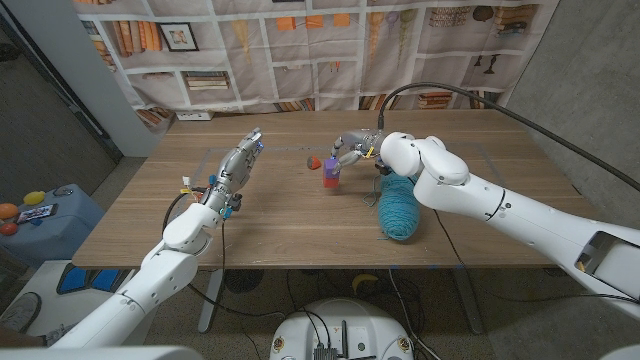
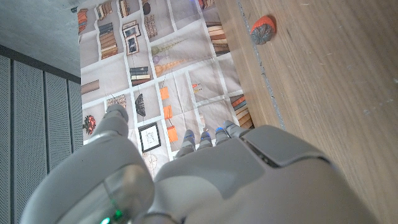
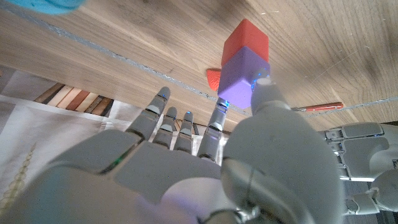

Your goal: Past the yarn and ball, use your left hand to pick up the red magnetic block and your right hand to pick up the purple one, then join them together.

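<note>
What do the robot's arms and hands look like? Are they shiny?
The arms have smooth, glossy white rounded shells. The left hand and right hand are grey metal-looking, with slim jointed fingers. Thin coloured wires show at the left wrist, and a black cable runs behind the right arm.

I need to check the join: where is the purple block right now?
In the head view the purple block sits past the table's middle, stacked on the red block at the right hand, just right of the small ball.

1. L arm reaches fwd at table's left; left hand (image 1: pixel 238 165) raised, fingers straight & apart, holding nothing.
2. R arm stretches to far centre; right hand (image 1: pixel 352 147) pinches purple block (image 1: pixel 331 167).
</note>
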Controlling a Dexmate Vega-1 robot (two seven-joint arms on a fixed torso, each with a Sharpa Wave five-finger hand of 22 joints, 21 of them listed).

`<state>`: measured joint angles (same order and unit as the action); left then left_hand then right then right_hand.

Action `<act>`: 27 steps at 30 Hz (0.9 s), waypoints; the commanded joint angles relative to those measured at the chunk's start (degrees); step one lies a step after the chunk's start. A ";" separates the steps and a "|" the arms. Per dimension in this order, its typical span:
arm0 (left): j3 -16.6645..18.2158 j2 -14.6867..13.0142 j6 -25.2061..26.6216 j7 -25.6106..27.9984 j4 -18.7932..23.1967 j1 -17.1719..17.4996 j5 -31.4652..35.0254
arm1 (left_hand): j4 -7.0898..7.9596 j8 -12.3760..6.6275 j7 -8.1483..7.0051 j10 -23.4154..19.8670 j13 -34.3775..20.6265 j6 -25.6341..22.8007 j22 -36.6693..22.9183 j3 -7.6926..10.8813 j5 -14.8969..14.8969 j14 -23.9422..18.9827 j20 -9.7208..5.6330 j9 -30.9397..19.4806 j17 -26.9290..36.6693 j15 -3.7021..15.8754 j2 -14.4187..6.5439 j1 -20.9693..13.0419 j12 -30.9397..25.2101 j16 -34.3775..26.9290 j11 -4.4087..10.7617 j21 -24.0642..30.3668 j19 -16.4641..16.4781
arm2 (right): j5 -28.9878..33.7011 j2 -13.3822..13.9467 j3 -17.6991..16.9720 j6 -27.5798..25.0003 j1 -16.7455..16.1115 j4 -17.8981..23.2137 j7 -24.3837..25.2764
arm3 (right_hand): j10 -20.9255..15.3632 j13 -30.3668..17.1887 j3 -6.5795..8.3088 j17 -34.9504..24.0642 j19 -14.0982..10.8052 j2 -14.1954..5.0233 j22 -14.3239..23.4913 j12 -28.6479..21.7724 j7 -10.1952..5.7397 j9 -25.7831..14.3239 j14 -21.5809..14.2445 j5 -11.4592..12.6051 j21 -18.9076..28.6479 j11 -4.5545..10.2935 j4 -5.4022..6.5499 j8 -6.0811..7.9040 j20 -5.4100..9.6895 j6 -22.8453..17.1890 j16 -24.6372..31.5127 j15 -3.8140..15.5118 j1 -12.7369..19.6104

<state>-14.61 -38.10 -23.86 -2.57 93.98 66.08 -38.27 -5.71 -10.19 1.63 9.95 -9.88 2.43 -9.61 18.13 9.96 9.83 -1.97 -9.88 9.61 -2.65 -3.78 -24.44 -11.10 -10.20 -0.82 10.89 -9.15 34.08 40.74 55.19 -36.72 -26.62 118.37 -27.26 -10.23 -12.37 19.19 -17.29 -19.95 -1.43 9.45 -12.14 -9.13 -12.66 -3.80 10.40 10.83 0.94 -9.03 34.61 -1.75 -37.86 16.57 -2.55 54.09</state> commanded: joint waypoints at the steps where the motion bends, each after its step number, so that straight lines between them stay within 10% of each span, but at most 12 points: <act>1: -0.02 0.21 -0.43 -0.27 -0.04 0.11 -0.04 | -0.22 -0.40 -0.34 -0.12 0.04 -0.19 0.01 0.43 0.18 2.92 -0.16 0.02 -0.02 0.15 -0.31 0.17 -0.24 -0.16 0.45 -0.03 0.12 | 1.89 -1.32 -0.35 -0.57 -1.35 -1.78 -1.25 | -0.33 -0.18 -0.22 -0.13 -0.49 -0.33 0.12 -0.50 -3.41 -1.05 -0.50 0.13 0.28 -0.13 -0.16 2.32 0.33 -3.78 0.18 0.29 0.03; 27: 0.05 0.74 -1.13 0.54 0.57 1.47 -0.05 | -0.72 -0.53 -0.13 -0.59 0.04 -1.19 0.02 0.61 0.21 2.68 -0.08 0.03 -0.02 0.04 -0.90 0.67 -0.13 -0.06 0.46 -0.12 0.30 | 4.63 -3.33 1.78 -2.03 -0.55 -4.46 -2.42 | -0.69 -0.19 -0.42 -0.13 -0.73 -0.39 0.13 -0.53 -3.39 -1.49 -0.80 0.06 0.22 -0.13 -0.16 2.51 0.54 -3.33 0.23 0.34 0.12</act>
<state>-14.86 -37.35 -24.81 -2.46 94.10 66.86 -38.28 -6.12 -10.41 1.33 9.42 -9.89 1.51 -9.61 18.54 9.96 9.83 -1.95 -9.89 9.62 -2.66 -4.31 -23.91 -11.09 -10.20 -0.30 10.89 -9.17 37.47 38.19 56.05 -38.39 -27.41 114.82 -29.51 -10.44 -12.37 18.97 -17.30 -20.26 -1.42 9.45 -12.36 -9.15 -12.68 -4.21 10.17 10.83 0.71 -9.26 34.61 -1.43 -37.85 16.57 -2.14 54.08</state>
